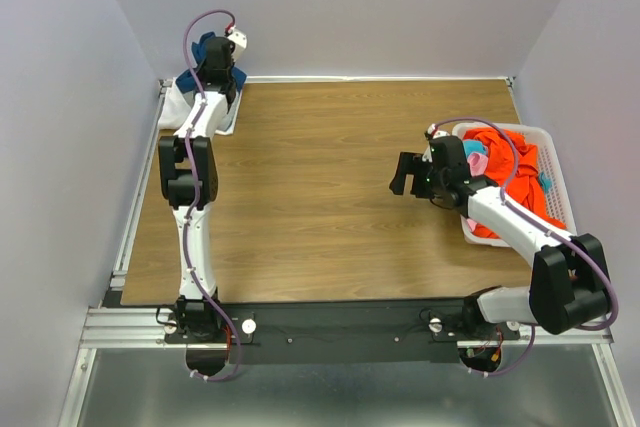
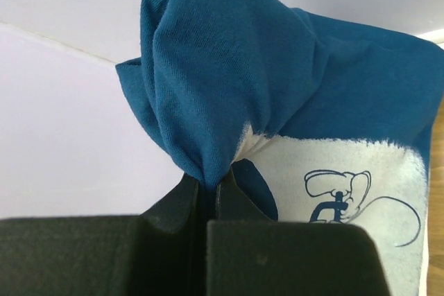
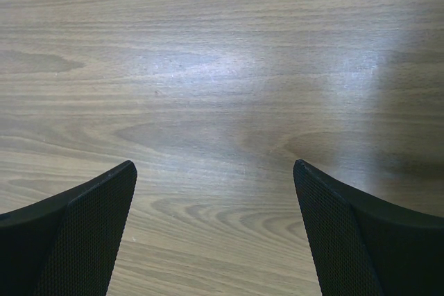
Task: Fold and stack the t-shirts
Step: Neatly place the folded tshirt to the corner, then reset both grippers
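Observation:
A navy blue t-shirt (image 2: 229, 74) lies bunched at the table's far left corner (image 1: 200, 77), on top of a white t-shirt (image 1: 178, 105). My left gripper (image 2: 209, 184) is shut on a pinched fold of the blue cloth, lifting it into a peak. My right gripper (image 1: 408, 175) hangs open over bare wood near the basket, its two fingers (image 3: 90, 227) wide apart with nothing between them. An orange t-shirt (image 1: 510, 172) fills the basket, with pink (image 1: 477, 162) and teal (image 1: 545, 179) cloth showing beside it.
The white slatted basket (image 1: 552, 162) stands at the table's right edge, behind my right arm. Grey walls close in on the left, back and right. The wooden tabletop (image 1: 320, 187) spreads between the two arms.

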{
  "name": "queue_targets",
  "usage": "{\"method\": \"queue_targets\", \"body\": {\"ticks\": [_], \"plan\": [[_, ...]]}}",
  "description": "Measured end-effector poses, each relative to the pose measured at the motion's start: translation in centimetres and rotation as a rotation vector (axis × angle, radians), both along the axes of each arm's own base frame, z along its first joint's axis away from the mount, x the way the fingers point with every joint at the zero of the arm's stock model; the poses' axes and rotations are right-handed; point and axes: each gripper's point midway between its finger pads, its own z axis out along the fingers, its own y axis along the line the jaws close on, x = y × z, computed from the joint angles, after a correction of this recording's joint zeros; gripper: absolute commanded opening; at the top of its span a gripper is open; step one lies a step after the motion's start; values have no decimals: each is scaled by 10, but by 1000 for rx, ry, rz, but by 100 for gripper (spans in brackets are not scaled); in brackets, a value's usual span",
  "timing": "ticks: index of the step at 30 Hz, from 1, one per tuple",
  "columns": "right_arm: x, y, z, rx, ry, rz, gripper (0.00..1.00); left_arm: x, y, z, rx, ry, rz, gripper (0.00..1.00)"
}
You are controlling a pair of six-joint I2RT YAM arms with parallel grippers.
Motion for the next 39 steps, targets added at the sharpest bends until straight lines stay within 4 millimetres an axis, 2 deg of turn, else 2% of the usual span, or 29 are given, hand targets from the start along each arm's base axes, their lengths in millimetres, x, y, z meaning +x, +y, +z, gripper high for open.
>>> {"method": "queue_targets", "body": {"ticks": [5, 9, 12, 14, 15, 17, 18, 22, 26, 32, 37, 39], "plan": [[3, 1, 1, 1, -1, -1, 100, 6, 9, 0, -17, -19, 14, 0], [6, 1, 0, -3, 3, -5, 100, 10, 12, -12, -22, -10, 24, 26], [10, 0, -2, -14, 8, -15, 100, 11, 21, -25, -26, 1, 45, 28], [10, 0, -4, -16, 14, -17, 100, 11, 27, -32, -26, 11, 56, 37], [10, 0, -5, -17, 17, -18, 100, 10, 31, -35, -26, 17, 65, 57], [10, 0, -8, -19, 26, -20, 100, 9, 40, -42, -32, 22, 85, 87], [10, 0, -9, -18, 30, -22, 100, 8, 45, -44, -27, 28, 94, 98], [9, 0, -13, -19, 42, -25, 100, 3, 64, -45, -33, 24, 139, 98], [11, 1, -14, -17, 50, -30, 100, 1, 73, -43, -45, 10, 163, 98], [12, 2, -12, -9, 48, -37, 100, 0, 66, -36, -114, -9, 155, 98], [12, 2, -7, -3, 37, -38, 100, -4, 53, 0, -206, -74, 118, 98], [12, 2, -1, 5, 23, -40, 100, -8, 45, 25, -256, -112, 92, 98]]}}
